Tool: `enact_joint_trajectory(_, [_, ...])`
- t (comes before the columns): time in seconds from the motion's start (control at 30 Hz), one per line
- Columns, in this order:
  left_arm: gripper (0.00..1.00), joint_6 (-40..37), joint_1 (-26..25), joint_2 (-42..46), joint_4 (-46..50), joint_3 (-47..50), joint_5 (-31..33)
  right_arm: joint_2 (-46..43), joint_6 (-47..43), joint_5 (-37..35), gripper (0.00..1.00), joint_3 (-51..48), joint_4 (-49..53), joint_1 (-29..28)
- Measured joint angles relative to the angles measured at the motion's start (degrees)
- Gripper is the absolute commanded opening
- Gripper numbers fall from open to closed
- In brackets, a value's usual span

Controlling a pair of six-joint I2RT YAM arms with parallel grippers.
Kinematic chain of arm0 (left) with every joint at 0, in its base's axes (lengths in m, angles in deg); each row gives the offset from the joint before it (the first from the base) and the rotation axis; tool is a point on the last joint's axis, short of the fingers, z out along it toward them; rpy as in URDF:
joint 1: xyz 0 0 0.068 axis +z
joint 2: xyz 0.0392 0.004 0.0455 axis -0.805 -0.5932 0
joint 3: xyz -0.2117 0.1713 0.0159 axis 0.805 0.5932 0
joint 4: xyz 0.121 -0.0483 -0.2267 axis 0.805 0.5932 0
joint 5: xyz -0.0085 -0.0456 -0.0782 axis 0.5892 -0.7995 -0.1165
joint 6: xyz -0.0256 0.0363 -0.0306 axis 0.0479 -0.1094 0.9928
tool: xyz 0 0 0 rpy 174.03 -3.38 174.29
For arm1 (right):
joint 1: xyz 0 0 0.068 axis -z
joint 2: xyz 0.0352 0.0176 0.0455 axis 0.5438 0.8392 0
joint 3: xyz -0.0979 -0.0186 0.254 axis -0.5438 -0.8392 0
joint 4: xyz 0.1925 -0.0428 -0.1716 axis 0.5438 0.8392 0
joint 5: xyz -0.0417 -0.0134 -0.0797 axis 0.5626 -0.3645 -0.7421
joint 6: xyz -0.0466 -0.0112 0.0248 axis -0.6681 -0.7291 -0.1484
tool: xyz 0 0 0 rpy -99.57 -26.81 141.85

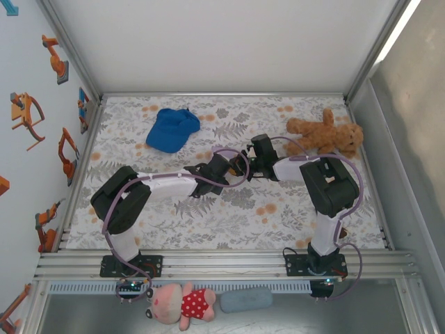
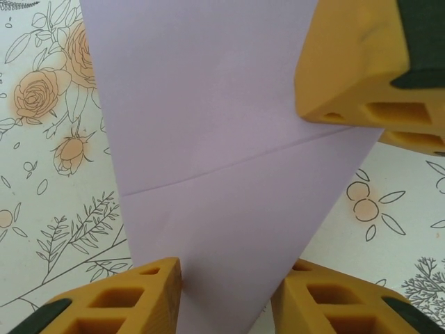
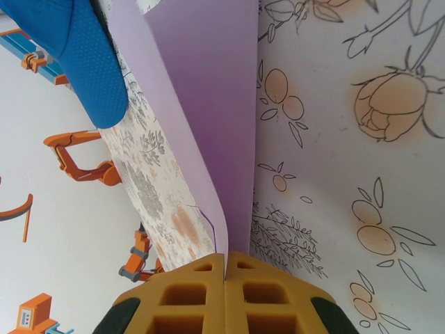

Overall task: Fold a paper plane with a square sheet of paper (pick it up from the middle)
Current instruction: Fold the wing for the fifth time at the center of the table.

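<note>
pinching one lavender sheet (image 3: 208, 104), right claw (image 3: 225, 268); left claw (image 2: 226, 289) spread, perhaps touching.

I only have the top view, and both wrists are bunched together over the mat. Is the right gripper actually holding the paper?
Observer: Yes. In the right wrist view, the right gripper is shut on a folded edge of the lavender paper.
Operator: And the left one?
Observer: The left gripper has its fingers apart, one on each side of the paper's narrow end.
Operator: Any crease in it?
Observer: One straight crease runs across the sheet in the left wrist view.
</note>
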Motion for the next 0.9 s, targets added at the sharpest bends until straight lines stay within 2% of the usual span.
enact_joint_trajectory(0.23, [0.26,0.0,0.0,0.0,-0.9,0.0,-0.1,0.0,0.0,0.0,0.0,0.0,0.0,0.0])
enact_joint_trajectory(0.37, [0.2,0.1,0.0,-0.4,-1.6,0.1,-0.5,0.0,0.0,0.0,0.06,0.0,0.0,0.0])
enact_joint_trajectory(0.53, [0.14,0.3,0.0,-0.9,-3.1,0.7,-1.5,0.0,0.2,0.0,0.18,-0.3,0.0,0.4])
enact_joint_trajectory(0.8, [0.09,1.2,1.1,-0.4,-5.7,3.1,-4.7,-0.8,-1.5,-0.4,0.49,-1.0,1.7,2.6])
enact_joint_trajectory(0.9, [0.08,2.2,2.4,0.8,-7.0,5.0,-7.6,-2.7,-4.2,-1.3,0.52,-1.0,4.1,3.6])
